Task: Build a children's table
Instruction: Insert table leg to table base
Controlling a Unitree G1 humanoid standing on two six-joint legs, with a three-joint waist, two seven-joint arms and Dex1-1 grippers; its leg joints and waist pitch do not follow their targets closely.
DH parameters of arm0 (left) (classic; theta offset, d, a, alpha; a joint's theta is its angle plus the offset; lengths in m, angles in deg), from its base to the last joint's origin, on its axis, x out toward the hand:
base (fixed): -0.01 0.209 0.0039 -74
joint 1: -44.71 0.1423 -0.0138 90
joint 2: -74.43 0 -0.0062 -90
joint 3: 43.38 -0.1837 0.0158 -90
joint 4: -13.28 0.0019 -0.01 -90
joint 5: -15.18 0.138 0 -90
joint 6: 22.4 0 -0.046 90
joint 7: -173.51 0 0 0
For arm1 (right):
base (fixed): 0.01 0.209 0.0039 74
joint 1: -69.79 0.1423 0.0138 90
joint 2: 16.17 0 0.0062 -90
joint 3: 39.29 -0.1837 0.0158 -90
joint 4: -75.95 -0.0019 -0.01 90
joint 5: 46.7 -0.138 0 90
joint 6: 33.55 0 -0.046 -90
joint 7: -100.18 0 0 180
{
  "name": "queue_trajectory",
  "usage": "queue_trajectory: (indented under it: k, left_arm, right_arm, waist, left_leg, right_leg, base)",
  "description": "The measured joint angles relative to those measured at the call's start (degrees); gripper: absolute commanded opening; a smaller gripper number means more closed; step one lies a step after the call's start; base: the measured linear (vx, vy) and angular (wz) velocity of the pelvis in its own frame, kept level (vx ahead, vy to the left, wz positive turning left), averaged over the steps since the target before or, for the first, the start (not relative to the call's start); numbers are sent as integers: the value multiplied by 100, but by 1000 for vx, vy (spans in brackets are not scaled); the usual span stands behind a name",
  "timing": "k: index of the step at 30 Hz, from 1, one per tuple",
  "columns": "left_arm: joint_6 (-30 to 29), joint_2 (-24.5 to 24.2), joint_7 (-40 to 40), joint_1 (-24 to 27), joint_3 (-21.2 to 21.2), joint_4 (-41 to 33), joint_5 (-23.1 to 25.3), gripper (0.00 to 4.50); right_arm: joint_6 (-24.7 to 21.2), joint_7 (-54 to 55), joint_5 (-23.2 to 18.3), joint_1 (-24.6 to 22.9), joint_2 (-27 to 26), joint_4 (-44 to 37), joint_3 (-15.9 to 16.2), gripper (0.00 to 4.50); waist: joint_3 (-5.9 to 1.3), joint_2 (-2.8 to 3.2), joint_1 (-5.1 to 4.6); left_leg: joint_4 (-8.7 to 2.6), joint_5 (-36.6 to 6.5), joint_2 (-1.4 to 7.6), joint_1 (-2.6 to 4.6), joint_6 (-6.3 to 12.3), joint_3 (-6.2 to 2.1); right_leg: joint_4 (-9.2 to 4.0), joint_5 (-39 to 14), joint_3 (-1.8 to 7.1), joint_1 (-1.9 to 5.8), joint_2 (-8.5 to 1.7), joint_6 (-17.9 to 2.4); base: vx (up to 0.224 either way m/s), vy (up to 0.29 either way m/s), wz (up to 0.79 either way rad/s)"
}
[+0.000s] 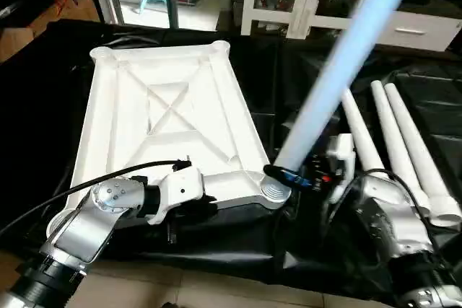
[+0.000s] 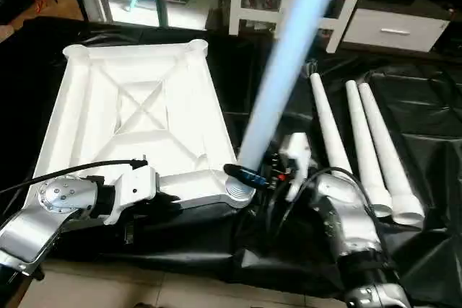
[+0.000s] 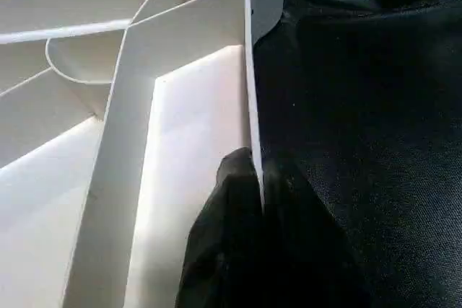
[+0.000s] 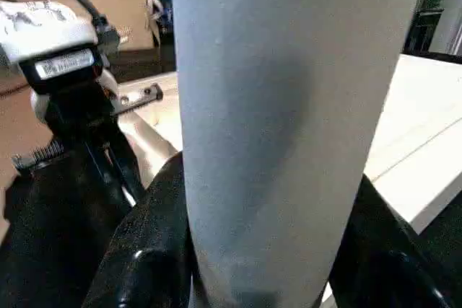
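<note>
The white tabletop (image 1: 144, 142) lies underside up on a black cloth, its X ribs showing. My left gripper (image 3: 258, 178) is shut on the tabletop's near rim, one black finger on each side of the thin wall. A long white leg (image 1: 339, 63) stands tilted in the near right corner socket (image 1: 274, 192), leaning up and to the right. My right gripper (image 1: 289, 176) is shut on the leg just above the socket, and its black fingers (image 4: 148, 250) hug the tube on both sides. Three more legs (image 1: 393, 142) lie side by side on the cloth at the right.
The black cloth (image 1: 303, 84) covers the work surface and ends at the tiled floor (image 1: 216, 286) in front. A white cabinet (image 1: 411, 30) stands behind at the right. The lying legs are close to my right forearm (image 1: 397, 221).
</note>
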Motion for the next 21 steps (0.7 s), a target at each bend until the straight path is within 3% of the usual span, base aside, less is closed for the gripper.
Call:
queue_trajectory:
  k: [8, 21]
  left_arm:
    - [4, -1, 90, -14, 0, 77, 58, 0]
    - [42, 8, 112, -41, -20, 122, 56, 0]
  right_arm:
    - [75, 353, 28, -71, -176, 123, -10, 185]
    - [-201, 592, -418, -304, -388, 121, -339, 185]
  waist:
    - [-2, -20, -43]
    - [5, -9, -51]
  left_leg:
    - [-12, -1, -2, 24, -2, -1]
    - [-86, -1, -18, 24, -2, 1]
  right_leg:
    - [-14, -24, 6, 6, 0, 40]
    - [-104, -23, 8, 4, 0, 38]
  base:
    - [0, 0, 0]
    - [0, 0, 0]
